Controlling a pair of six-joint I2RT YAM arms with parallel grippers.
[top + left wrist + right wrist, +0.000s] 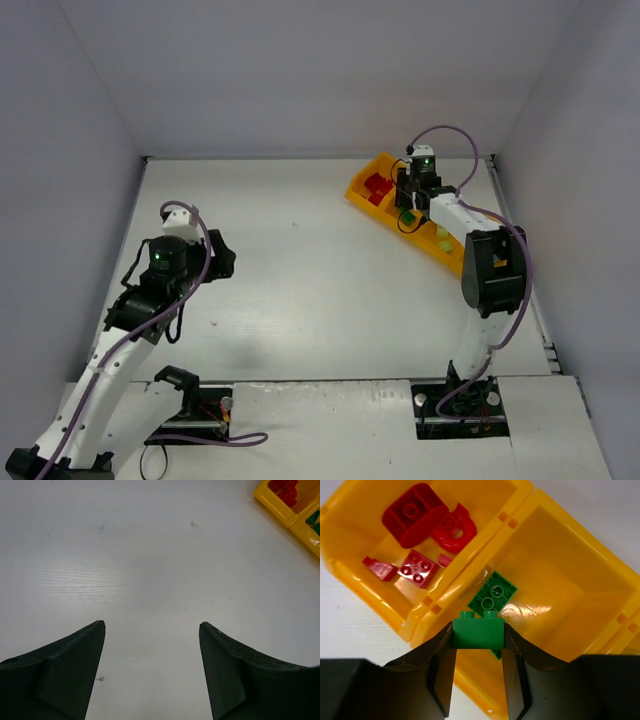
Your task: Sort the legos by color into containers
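Only the right wrist view shows the right jaws clamped on a green lego (pixel 479 632) over the tray (pixel 570 570) compartment beside the red legos (pixel 417 515). The left jaws stand apart above the desk (pixel 150 555).

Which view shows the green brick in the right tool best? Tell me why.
Right wrist view: the green brick sits centred and large, clamped in the right tool over the tray. Top external shows only a tiny green speck there; left wrist shows just the tray's corner, not this brick.
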